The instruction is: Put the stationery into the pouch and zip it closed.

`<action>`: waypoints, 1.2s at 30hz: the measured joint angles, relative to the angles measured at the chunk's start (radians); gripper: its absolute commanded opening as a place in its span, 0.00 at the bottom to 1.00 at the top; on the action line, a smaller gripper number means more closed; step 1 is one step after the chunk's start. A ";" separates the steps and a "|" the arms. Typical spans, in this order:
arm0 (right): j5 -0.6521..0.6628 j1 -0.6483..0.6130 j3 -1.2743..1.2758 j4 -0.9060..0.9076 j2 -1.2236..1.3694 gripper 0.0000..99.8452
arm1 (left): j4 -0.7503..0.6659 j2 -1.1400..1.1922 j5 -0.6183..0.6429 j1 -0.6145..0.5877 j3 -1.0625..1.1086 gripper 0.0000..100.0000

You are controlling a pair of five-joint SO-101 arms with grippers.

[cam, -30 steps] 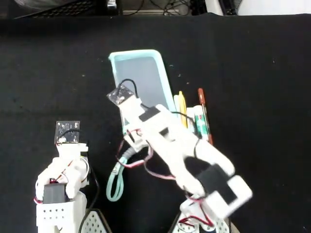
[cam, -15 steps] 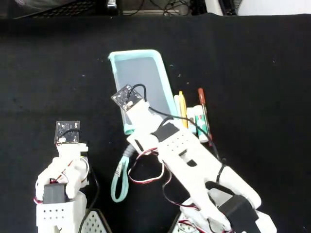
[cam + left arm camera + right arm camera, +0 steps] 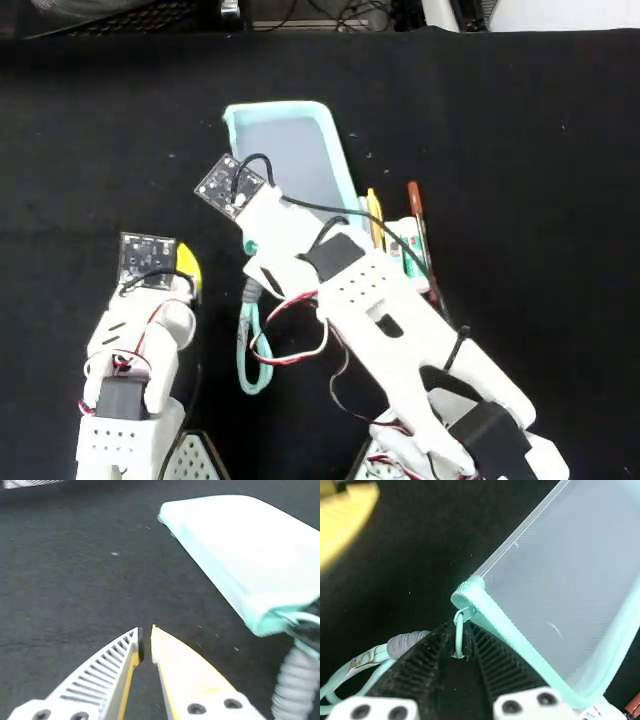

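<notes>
Black cloth is covering the table (image 3: pixel 520 150) from edge to edge; cables and equipment are showing beyond its far edge.

Grippers, count 2.
- Right gripper (image 3: pixel 460 630): black ribbed jaws are closing on the zipper pull (image 3: pixel 458 639), a thin teal ring hanging from the pouch's near corner. The white arm behind it is stretching from the near edge diagonally over the pouch's near end.
- Left gripper (image 3: pixel 145 630): one white finger and one yellow finger are meeting at the tips with nothing between them. It is hovering over bare cloth just left of the pouch's near end.

Pouch (image 3: pixel 290 150), count 1: teal rim, translucent grey panel, lying around the middle of the table with its near end lifted off the cloth by the right gripper, its long axis running from near edge toward far edge, slightly slanted.

Wrist strap (image 3: pixel 248 360), count 1: a teal loop trailing from the pouch's near corner toward the near edge, joined through a grey ribbed collar (image 3: pixel 405 641). A small tag by the collar is carrying print too small to read.

Stationery, count at least 4 visible, all lying on the cloth just beside the pouch's long side facing the right edge, outside the pouch, partly under the right arm:
- yellow pen (image 3: pixel 376 218), closest to the pouch;
- white piece, beside the yellow pen;
- green and white piece (image 3: pixel 412 250), its label too small to read;
- red-brown pen (image 3: pixel 414 200), farthest toward the right edge.

Whether more pieces are lying under the arm cannot be told.
</notes>
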 measured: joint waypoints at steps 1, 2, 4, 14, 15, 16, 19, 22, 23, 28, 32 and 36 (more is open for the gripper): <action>0.000 0.000 -0.002 0.003 0.000 0.01 | 0.015 0.000 0.000 0.017 0.000 0.20; 0.000 0.000 -0.002 0.005 0.000 0.01 | 0.029 0.000 0.000 0.032 0.000 0.24; 0.000 0.000 -0.002 0.005 0.000 0.01 | 0.051 0.000 0.015 0.041 0.000 0.28; -0.048 0.000 0.055 -0.072 0.000 0.01 | 0.041 0.000 0.307 0.054 0.000 0.30; -0.055 0.000 0.055 -0.075 0.000 0.01 | 0.035 0.000 0.311 0.054 0.000 0.30; -0.060 0.000 0.055 -0.075 0.000 0.01 | 0.029 0.000 0.315 0.057 0.000 0.30; -0.064 0.000 0.055 -0.075 0.000 0.01 | 0.021 0.000 0.316 0.095 0.000 0.30; -0.068 0.000 0.064 -0.074 -0.026 0.01 | 0.021 0.000 0.316 0.109 0.000 0.30; -0.069 0.000 0.069 -0.069 -0.049 0.01 | 0.021 0.000 0.316 0.110 0.000 0.30; -0.071 0.002 0.115 -0.023 -0.219 0.01 | 0.021 0.000 0.316 0.110 0.000 0.30; -0.071 -0.021 0.167 0.002 -0.353 0.01 | 0.002 0.000 0.316 0.110 0.000 0.30; -0.071 -0.063 0.187 0.008 -0.400 0.01 | -0.003 0.000 0.322 0.110 0.000 0.30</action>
